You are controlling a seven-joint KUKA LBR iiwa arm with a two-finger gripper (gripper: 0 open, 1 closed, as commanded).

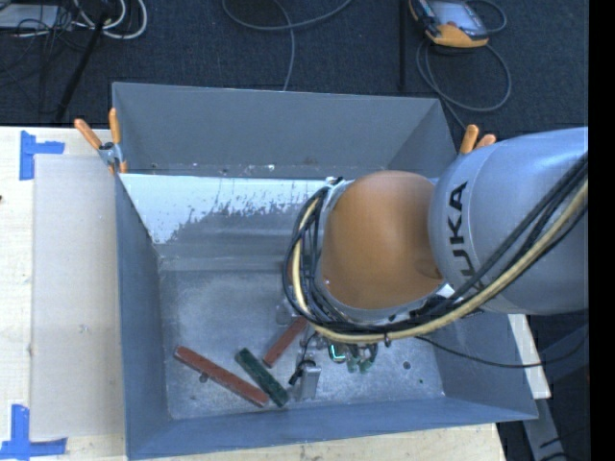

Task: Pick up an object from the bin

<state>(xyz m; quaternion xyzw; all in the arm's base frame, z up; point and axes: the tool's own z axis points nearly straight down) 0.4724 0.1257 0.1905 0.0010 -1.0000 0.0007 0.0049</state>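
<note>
Grey metal bin (pixel 192 257), its sloped walls letting loose pieces slide to the floor, which is likely why the few things lie together at the lower middle of the frame. The arm's orange domed cover (pixel 380 243) hangs low over the centre-right and hides most of the claw (pixel 309 368) beneath it; whether the claw is released or clenched cannot be told.

A dark green flat strip (pixel 261 376) lies slanted just left of the claw, its lower end near it. A short reddish-brown strip (pixel 283 342) slants up under the cover, just above the claw. A long reddish-brown flat strip (pixel 221 375) lies further left, beside the green one. The green strip looks the likeliest pick.
</note>
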